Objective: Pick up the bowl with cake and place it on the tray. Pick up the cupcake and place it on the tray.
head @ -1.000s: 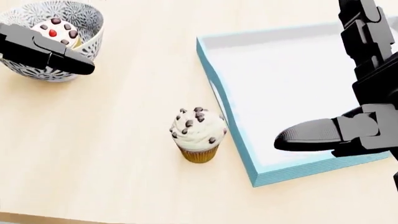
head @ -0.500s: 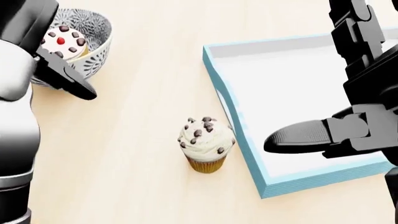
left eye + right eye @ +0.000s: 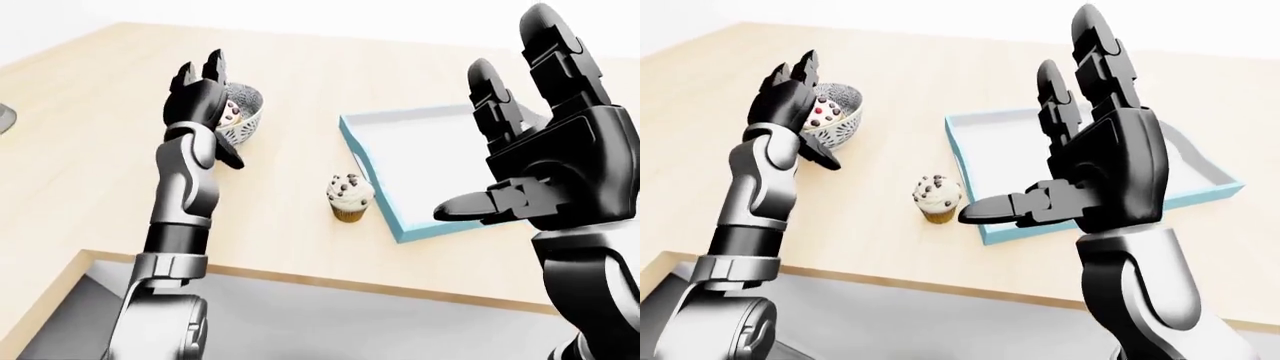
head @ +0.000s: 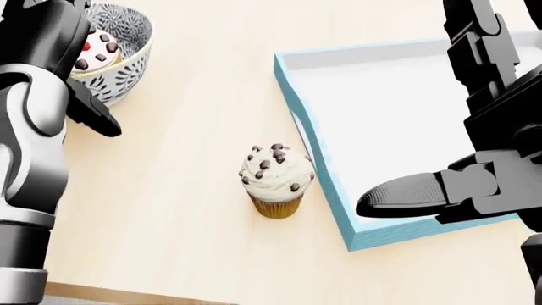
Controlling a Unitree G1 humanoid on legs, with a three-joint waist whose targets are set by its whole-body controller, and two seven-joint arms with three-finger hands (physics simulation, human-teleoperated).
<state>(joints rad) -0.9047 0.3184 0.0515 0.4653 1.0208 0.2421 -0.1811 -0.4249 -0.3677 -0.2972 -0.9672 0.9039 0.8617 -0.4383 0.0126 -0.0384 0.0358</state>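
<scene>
The bowl with cake (image 4: pixel 119 47) stands upright on the pale wooden worktop (image 4: pixel 186 127) at the top left of the head view, its open mouth facing up and the frosted cake inside topped with dark chips and a red spot. The cupcake (image 4: pixel 276 180) also stands upright, its long axis vertical, wrapper down and frosting up, just beside the near left corner of the tray (image 4: pixel 318 171) but not touching it as far as the head view shows. The tray is a shallow blue-rimmed rectangle with a white floor, lying flat to the right of the cupcake, its long side running across the view.

The left hand (image 3: pixel 200 94) is raised beside the bowl, fingers (image 3: pixel 212 64) pointing upward and spread apart, gripping nothing; in the eye views it covers part of the bowl's left rim, and whether it touches the bowl cannot be told. The right hand (image 3: pixel 1090 150) is held up above the tray, palm open, its two long fingers (image 3: pixel 1095 45) extended upward and the thumb jutting out toward the cupcake, holding nothing. It hides part of the tray's right side in the head view.

Nothing lies between the cupcake and the tray wall.
</scene>
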